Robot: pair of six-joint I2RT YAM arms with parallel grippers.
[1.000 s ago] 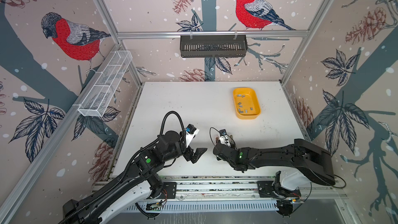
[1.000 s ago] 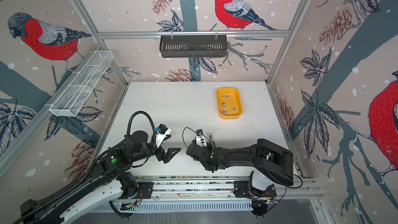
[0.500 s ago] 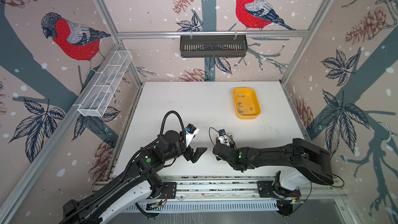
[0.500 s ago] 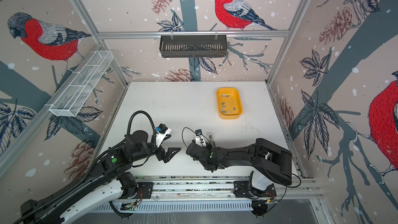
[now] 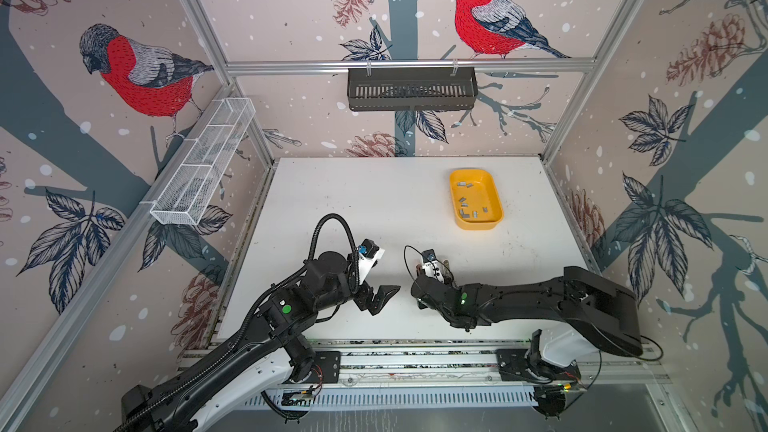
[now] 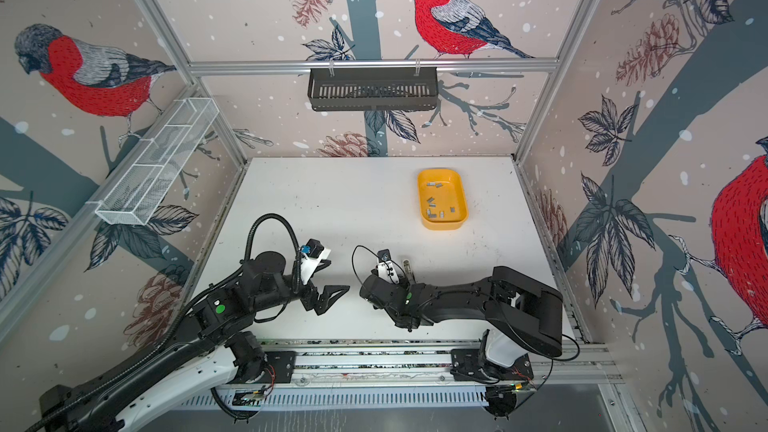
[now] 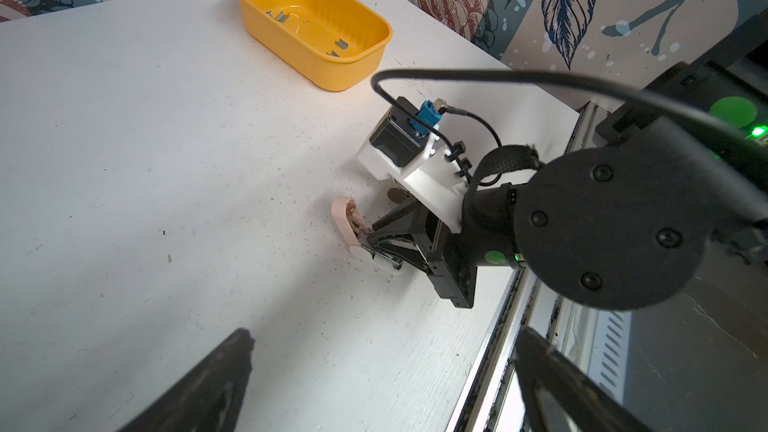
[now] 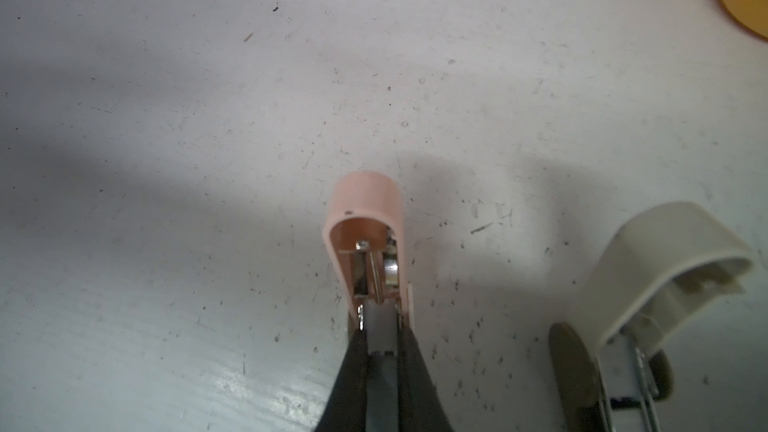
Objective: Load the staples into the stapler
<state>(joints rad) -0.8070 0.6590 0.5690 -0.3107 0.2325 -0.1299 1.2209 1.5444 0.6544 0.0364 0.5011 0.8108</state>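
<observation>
White table [image 5: 353, 201] | yellow tray [image 5: 478, 224]: staples [image 5: 464, 201] | left hand [image 5: 386, 299] released | right hand [image 8: 381, 320] grasping staple strip [image 8: 380, 338]

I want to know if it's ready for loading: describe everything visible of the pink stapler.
The pink stapler is small, with a rounded pale-pink plastic cover swung open; its hollow inside shows a thin spring on a rod and shiny metal parts. The right end effector is shut on a grey staple strip at the cover's base. Whether it touches the white table, or is loaded, cannot be told. A cream stapler lies beside it, apart.
</observation>
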